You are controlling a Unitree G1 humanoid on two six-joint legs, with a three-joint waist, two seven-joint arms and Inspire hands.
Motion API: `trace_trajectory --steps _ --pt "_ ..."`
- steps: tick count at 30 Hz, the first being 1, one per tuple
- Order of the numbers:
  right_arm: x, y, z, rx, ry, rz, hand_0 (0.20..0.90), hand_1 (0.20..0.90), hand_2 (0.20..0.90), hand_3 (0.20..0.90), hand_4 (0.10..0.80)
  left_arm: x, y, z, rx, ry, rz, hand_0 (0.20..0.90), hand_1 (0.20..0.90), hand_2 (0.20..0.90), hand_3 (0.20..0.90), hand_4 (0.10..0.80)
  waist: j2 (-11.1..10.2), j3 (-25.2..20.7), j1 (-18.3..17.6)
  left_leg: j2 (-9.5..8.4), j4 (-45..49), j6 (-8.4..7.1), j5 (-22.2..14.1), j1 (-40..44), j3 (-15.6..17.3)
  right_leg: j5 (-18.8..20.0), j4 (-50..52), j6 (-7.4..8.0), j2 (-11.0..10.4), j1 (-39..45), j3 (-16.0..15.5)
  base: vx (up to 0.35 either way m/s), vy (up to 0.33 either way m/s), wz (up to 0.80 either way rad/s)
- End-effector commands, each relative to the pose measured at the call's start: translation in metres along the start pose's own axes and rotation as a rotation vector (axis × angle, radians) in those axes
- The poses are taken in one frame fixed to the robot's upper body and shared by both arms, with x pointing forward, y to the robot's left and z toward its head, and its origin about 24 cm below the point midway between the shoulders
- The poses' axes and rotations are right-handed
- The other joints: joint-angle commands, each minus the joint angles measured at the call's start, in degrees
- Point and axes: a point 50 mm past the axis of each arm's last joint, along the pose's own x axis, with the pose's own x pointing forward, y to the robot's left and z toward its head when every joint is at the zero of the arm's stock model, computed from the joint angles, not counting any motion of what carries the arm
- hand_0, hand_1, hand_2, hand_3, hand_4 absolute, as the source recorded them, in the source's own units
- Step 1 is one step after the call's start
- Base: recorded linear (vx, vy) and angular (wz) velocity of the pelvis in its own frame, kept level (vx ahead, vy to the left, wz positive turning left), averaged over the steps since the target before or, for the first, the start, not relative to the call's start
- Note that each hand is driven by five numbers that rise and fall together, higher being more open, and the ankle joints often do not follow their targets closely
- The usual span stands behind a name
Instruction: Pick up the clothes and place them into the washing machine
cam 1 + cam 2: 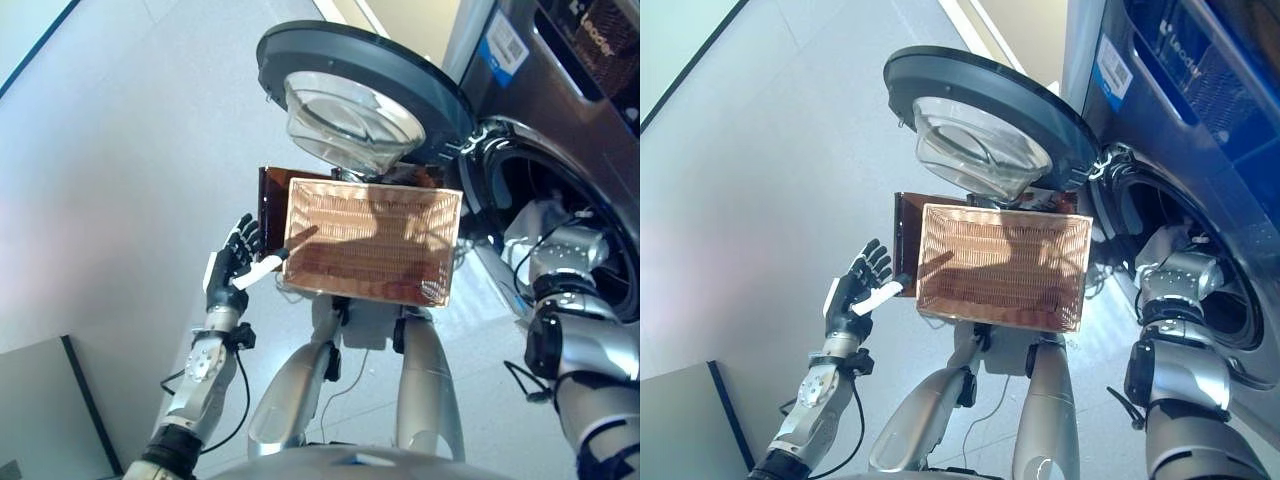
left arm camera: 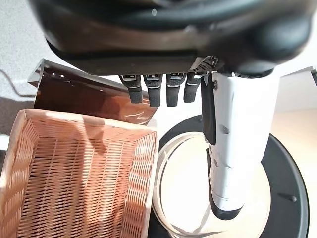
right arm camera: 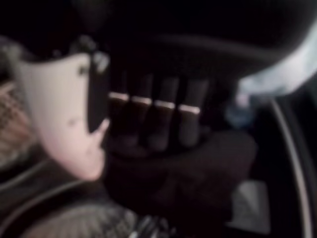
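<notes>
The wicker basket (image 1: 370, 245) rests on the dark brown box (image 1: 272, 205) beside the washing machine (image 1: 560, 60) and holds no clothes. My left hand (image 1: 232, 265) is open and empty just left of the basket, its white-covered thumb (image 2: 233, 139) pointing at the rim. My right arm reaches into the drum opening (image 1: 545, 185). In the right wrist view my right hand (image 3: 153, 124) is inside the dark drum with straight fingers. Dark clothes (image 3: 198, 173) lie just past the fingertips, and the hand does not grip them.
The round glass door (image 1: 350, 95) hangs open above the basket. A grey cabinet (image 1: 40, 410) stands at the lower left. Pale floor (image 1: 120, 150) stretches to the left.
</notes>
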Motion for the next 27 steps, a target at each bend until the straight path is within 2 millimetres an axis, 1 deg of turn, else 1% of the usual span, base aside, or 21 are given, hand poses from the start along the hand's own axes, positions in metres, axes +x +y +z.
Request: trace_trajectory --steps 1,2,4,5,10,11,12,13,14,16,17,18,19,20,21,22,23,24,25,26,27 --pt "0.014 0.03 0.05 -0.087 -0.188 0.105 0.601 0.601 0.601 0.601 0.586 -0.003 0.003 0.022 -0.012 -0.127 -0.026 0.9 0.9 0.9 0.9 0.8 -1.08 -3.87 0.94 -1.56 -1.71 -2.73 -3.96 1.21 -1.06 -0.21 -3.23 1.3 1.83 -0.37 -0.88 -0.012 0.005 -0.04" --pt "0.013 0.024 0.046 -0.091 -0.175 0.083 0.9 0.9 0.9 0.9 0.8 -0.003 0.002 0.021 -0.013 -0.123 -0.028 0.9 0.9 0.9 0.9 0.8 -1.01 -3.73 0.85 -1.5 -1.71 -2.69 -3.93 1.15 -0.92 -0.14 -3.17 1.33 1.79 -0.65 -0.88 -0.013 0.005 -0.04" --pt "0.013 0.021 0.044 -0.097 -0.166 0.074 0.9 0.9 0.9 0.9 0.8 -0.004 0.002 0.021 -0.014 -0.121 -0.029 0.9 0.9 0.9 0.9 0.8 -1.04 -3.78 0.84 -1.53 -1.71 -2.66 -3.91 1.13 -0.85 -0.09 -3.03 1.33 1.81 -0.84 -0.82 -0.009 0.015 -0.05" --pt "0.012 0.017 0.038 -0.106 -0.147 0.07 0.9 0.9 0.9 0.9 0.8 -0.004 0.002 0.021 -0.013 -0.12 -0.027 0.9 0.9 0.9 0.9 0.8 -0.97 -3.74 0.76 -1.53 -1.71 -2.66 -3.92 1.16 -0.76 0.02 -2.94 1.3 1.81 -0.99 -0.75 -0.006 0.025 -0.07" --pt "0.01 0.005 0.027 -0.152 -0.118 0.059 0.9 0.9 0.9 0.9 0.8 -0.006 0.004 0.018 -0.023 -0.107 -0.015 0.9 0.9 0.9 0.9 0.8 -1.35 -3.91 0.6 -1.55 -1.71 -2.61 -4.03 1.19 -0.5 0.31 -3.05 1.36 1.87 -1.1 -0.77 -0.001 0.014 -0.04" --pt "0.009 0.003 0.024 -0.185 -0.111 0.062 0.9 0.9 0.9 0.9 0.8 -0.006 0.005 0.018 -0.024 -0.107 -0.012 0.9 0.9 0.9 0.9 0.8 -1.49 -3.96 0.59 -1.52 -1.71 -2.58 -4.03 1.19 -0.51 0.39 -3.1 1.35 1.88 -1.15 -0.72 -0.011 0.023 -0.07" --pt "0.007 0.0 0.019 -0.258 -0.094 0.08 0.9 0.9 0.9 0.9 0.8 -0.007 0.005 0.019 -0.026 -0.111 -0.008 0.9 0.9 0.9 0.9 0.8 -1.71 -3.87 0.54 -1.52 -1.71 -2.58 -4.03 1.17 -0.44 0.58 -3.2 1.37 1.87 -1.2 -0.67 -0.011 0.019 -0.06" --pt "0.007 0.0 0.018 -0.26 -0.094 0.079 0.9 0.9 0.9 0.9 0.8 -0.007 0.005 0.019 -0.026 -0.11 -0.008 0.9 0.9 0.9 0.9 0.8 -1.72 -3.9 0.52 -1.52 -1.71 -2.57 -4.02 1.18 -0.42 0.6 -3.22 1.38 1.87 -1.19 -0.65 -0.014 0.019 -0.04" --pt "0.006 -0.001 0.016 -0.31 -0.085 0.093 0.9 0.9 0.9 0.9 0.8 -0.007 0.006 0.019 -0.025 -0.111 -0.008 0.9 0.9 0.9 0.9 0.8 -1.84 -3.7 0.38 -1.58 -1.71 -2.52 -4.07 1.32 -0.41 0.57 -3.11 1.38 1.82 -1.16 -0.62 -0.003 0.018 -0.03" --pt "0.006 -0.001 0.012 -0.503 -0.075 0.153 0.9 0.9 0.9 0.9 0.8 -0.01 0.007 0.019 -0.023 -0.112 -0.016 0.9 0.9 0.9 0.9 0.8 -2.23 -3.42 0.29 -1.66 -1.71 -2.48 -4.15 1.45 -0.33 0.52 -3.15 1.42 1.74 -1.08 -0.53 -0.018 0.026 -0.04" --pt "0.006 0.001 0.012 -0.572 -0.08 0.169 0.9 0.9 0.9 0.9 0.8 -0.012 0.007 0.019 -0.021 -0.11 -0.02 0.9 0.9 0.9 0.9 0.8 -2.29 -3.31 0.31 -1.69 -1.71 -2.46 -4.09 1.43 -0.34 0.62 -3.24 1.42 1.76 -1.11 -0.5 -0.036 0.015 -0.02" --pt "0.006 0.002 0.012 -0.573 -0.081 0.17 0.9 0.9 0.9 0.9 0.8 -0.012 0.007 0.019 -0.022 -0.111 -0.02 0.9 0.9 0.9 0.9 0.8 -2.25 -3.34 0.31 -1.67 -1.71 -2.46 -3.86 1.19 -0.3 1.02 -3.44 1.38 1.8 -1.27 -0.49 -0.039 0.019 -0.04" --pt "0.006 0.012 0.009 -0.871 -0.111 0.272 0.9 0.9 0.9 0.9 0.8 -0.015 0.01 0.019 -0.006 -0.108 -0.034 0.9 0.9 0.9 0.9 0.8 -2.63 -2.87 0.31 -1.7 -1.71 -2.43 -3.79 1.3 -0.24 1.13 -3.37 1.46 1.76 -1.19 -0.43 -0.036 0.02 -0.04" --pt "0.003 0.018 0.006 -0.972 -0.136 0.317 0.9 0.9 0.9 0.9 0.8 -0.017 0.011 0.02 0.0 -0.109 -0.04 0.9 0.9 0.9 0.9 0.8 -2.68 -2.64 0.23 -1.72 -1.71 -2.41 -3.69 1.28 -0.23 1.25 -3.4 1.45 1.78 -1.16 -0.43 -0.032 0.02 -0.05" --pt "0.003 0.019 0.006 -0.973 -0.137 0.318 0.9 0.9 0.9 0.9 0.8 -0.016 0.011 0.02 -0.001 -0.11 -0.039 0.9 0.9 0.9 0.9 0.8 -2.65 -2.72 0.23 -1.69 -1.71 -2.41 -3.53 1.05 -0.19 1.59 -3.62 1.43 1.82 -1.31 -0.42 0.0 0.0 0.0" --pt "-0.006 0.025 -0.008 -1.17 -0.172 0.432 0.9 0.9 0.9 0.9 0.8 -0.019 0.014 0.02 0.018 -0.111 -0.039 0.9 0.9 0.9 0.9 0.8 -2.93 -2.25 -0.09 -1.69 -1.71 -2.38 -3.51 1.28 -0.24 1.6 -3.56 1.48 1.8 -1.04 -0.39 0.0 0.0 0.0" --pt "-0.008 0.026 -0.011 -1.248 -0.199 0.461 0.9 0.9 0.9 0.9 0.8 -0.019 0.015 0.02 0.026 -0.108 -0.034 0.9 0.9 0.9 0.9 0.8 -3.05 -2.19 -0.25 -1.71 -1.71 -2.36 -3.42 1.28 -0.29 1.72 -3.64 1.51 1.84 -1.01 -0.37 0.0 0.0 0.0" --pt "-0.008 0.026 -0.011 -1.248 -0.2 0.461 0.9 0.9 0.9 0.9 0.8 -0.019 0.015 0.02 0.026 -0.108 -0.033 0.9 0.9 0.9 0.9 0.8 -3.05 -2.33 -0.18 -1.68 -1.71 -2.36 -3.3 1.04 -0.24 2.01 -3.87 1.5 1.89 -1.16 -0.34 0.0 0.0 0.0" --pt "-0.011 0.029 -0.012 -1.3 -0.235 0.487 0.9 0.9 0.9 0.9 0.8 -0.019 0.017 0.02 0.035 -0.108 -0.029 0.9 0.9 0.9 0.9 0.8 -3.11 -2.33 -0.28 -1.74 -1.71 -2.34 -3.25 1.03 -0.24 2.09 -3.87 1.52 1.89 -1.17 -0.29 0.004 0.032 -0.02" --pt "-0.015 0.029 -0.017 -1.468 -0.3 0.542 0.9 0.9 0.9 0.9 0.8 -0.019 0.019 0.021 0.047 -0.113 -0.021 0.9 0.9 0.9 0.9 0.8 -3.25 -2.28 -0.54 -1.87 -1.71 -2.25 -3.34 1.19 -0.42 2.07 -3.87 1.63 1.86 -1.03 -0.2 0.006 0.032 -0.02" --pt "-0.015 0.029 -0.017 -1.468 -0.3 0.542 0.9 0.9 0.9 0.9 0.8 -0.019 0.019 0.021 0.047 -0.113 -0.021 0.9 0.9 0.9 0.9 0.8 -3.25 -2.44 -0.46 -1.83 -1.71 -2.25 -3.24 0.95 -0.36 2.33 -4.08 1.63 1.92 -1.18 -0.17 0.008 0.034 -0.01"
